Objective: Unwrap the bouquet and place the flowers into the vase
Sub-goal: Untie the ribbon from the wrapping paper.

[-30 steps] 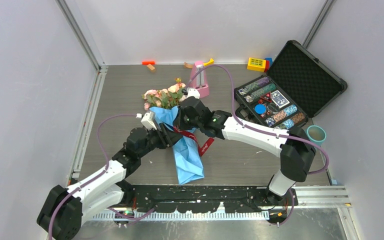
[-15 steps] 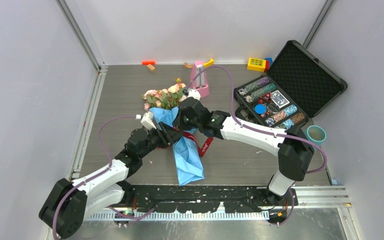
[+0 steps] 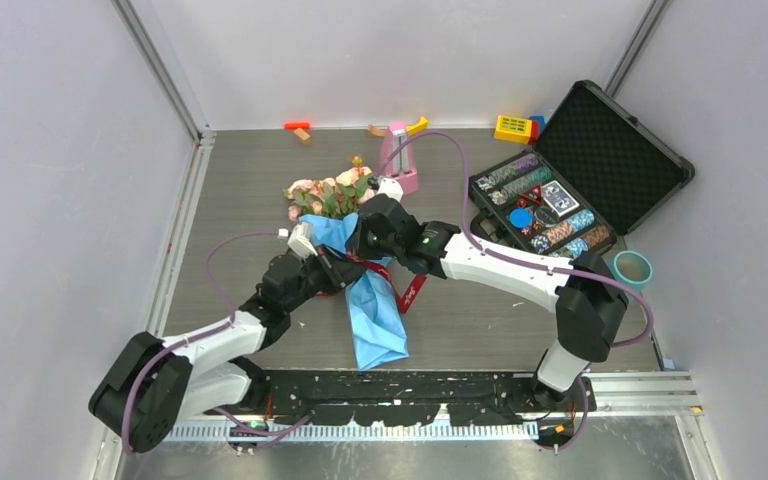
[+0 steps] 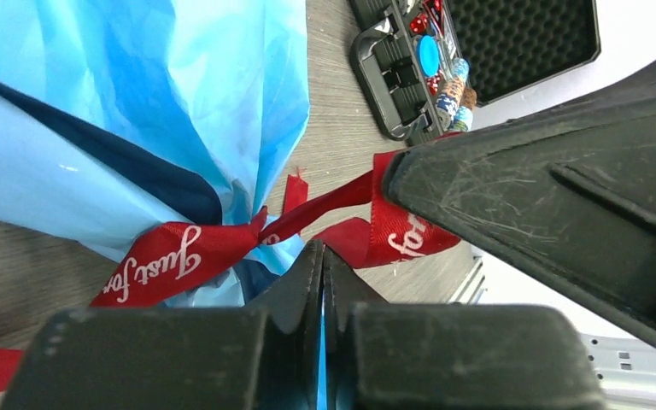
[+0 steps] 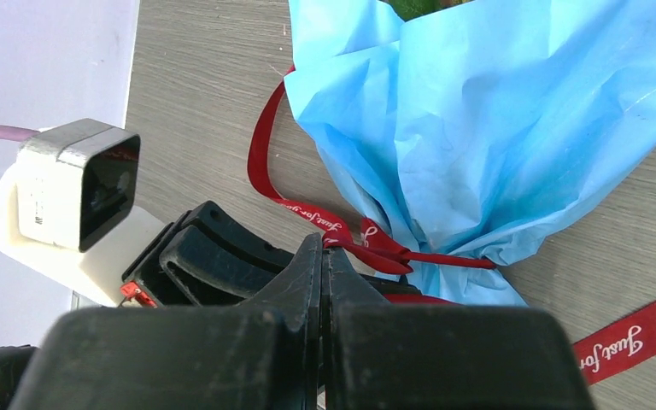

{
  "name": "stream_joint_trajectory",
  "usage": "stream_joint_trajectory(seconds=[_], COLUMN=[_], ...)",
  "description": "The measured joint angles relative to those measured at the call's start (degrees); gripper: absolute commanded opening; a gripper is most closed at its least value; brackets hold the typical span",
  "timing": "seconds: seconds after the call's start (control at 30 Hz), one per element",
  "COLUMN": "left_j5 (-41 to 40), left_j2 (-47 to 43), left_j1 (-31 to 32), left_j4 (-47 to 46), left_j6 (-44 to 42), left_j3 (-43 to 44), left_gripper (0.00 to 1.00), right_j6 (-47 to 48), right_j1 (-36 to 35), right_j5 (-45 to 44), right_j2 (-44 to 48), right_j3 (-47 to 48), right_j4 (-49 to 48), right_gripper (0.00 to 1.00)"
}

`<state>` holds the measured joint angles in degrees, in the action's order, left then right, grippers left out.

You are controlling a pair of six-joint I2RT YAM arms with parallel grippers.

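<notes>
My left tool (image 4: 321,249) just snapped shut on the red ribbon (image 4: 162,260), my right tool (image 5: 321,243) pinches it too, so now I can untie the bouquet (image 3: 375,315).

The bouquet (image 5: 495,128) is wrapped in thin, crinkled blue paper with a faint sheen. Its ribbon (image 4: 162,260) is satiny woven cloth. The counter (image 3: 250,200) shows matt grey wood grain; the left pincer (image 4: 323,256) is matt black plastic.
</notes>
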<state>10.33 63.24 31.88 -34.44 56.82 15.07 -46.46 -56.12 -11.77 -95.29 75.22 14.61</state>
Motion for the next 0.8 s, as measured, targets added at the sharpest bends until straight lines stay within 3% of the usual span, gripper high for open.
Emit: stream_joint_trajectory(seconds=[0.3,0.57,0.73,0.8], left_j5=[-0.50,2.89,4.85,5.09], left_j2=[-6.32,-8.31,-8.85,-9.05], left_j1=[-0.02,-0.02,-0.02,-0.02], left_j4=[9.42,14.40,13.31,11.89], left_j6=[-3.19,-6.60,-6.75,-6.40], left_j3=[3.67,4.72,4.20,3.50], left_gripper=[0.00,0.28,0.58,0.65], right_j6=[2.19,2.78,2.69,2.58], right_j1=[0.37,2.03,2.47,2.47], right_j5=[-1.99,-2.14,-2.05,-2.05], right_j2=[0.17,1.38,1.53,1.53], right_j3=[-2.40,-3.21,-3.21,-3.19], right_j4=[0.04,0.11,0.04,0.00], right_gripper=[0.00,0.00,0.00,0.00])
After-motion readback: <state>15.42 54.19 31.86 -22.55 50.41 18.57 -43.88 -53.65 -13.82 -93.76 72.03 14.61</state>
